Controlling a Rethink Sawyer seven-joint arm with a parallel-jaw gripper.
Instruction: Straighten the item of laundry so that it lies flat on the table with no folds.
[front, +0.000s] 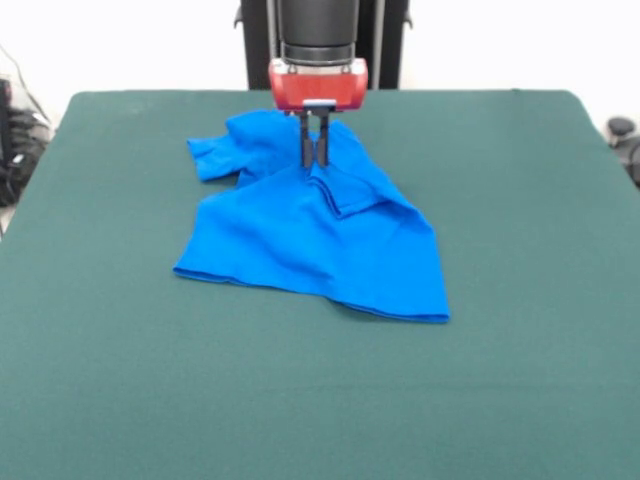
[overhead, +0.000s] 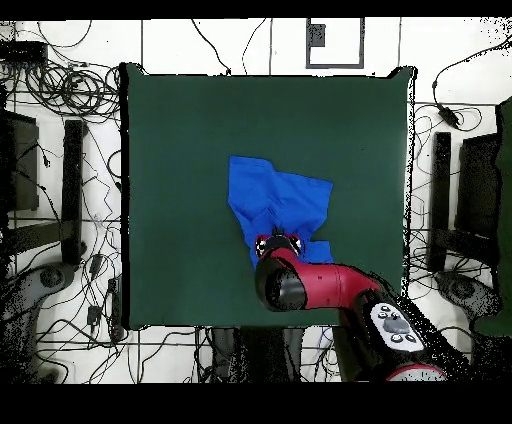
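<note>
The item of laundry (front: 310, 235) is a bright blue T-shirt lying crumpled on the green table (front: 520, 300), a little toward the far side of the middle. Its near part spreads fairly flat; the far part is bunched, with one sleeve sticking out to the left and a fold running down the middle. My gripper (front: 315, 160) comes straight down onto the bunched far part, its two fingers drawn close together and pinching a ridge of the fabric. In the overhead view the item of laundry (overhead: 285, 195) shows above the arm, which covers its lower edge, on the table (overhead: 180, 130); the gripper (overhead: 278, 240) sits there.
Wide green surface surrounds the shirt on all sides. Cables (overhead: 60, 85) and dark equipment (overhead: 35, 190) lie on the floor around the table. The red arm (overhead: 330, 285) reaches in over the table's edge nearest the base.
</note>
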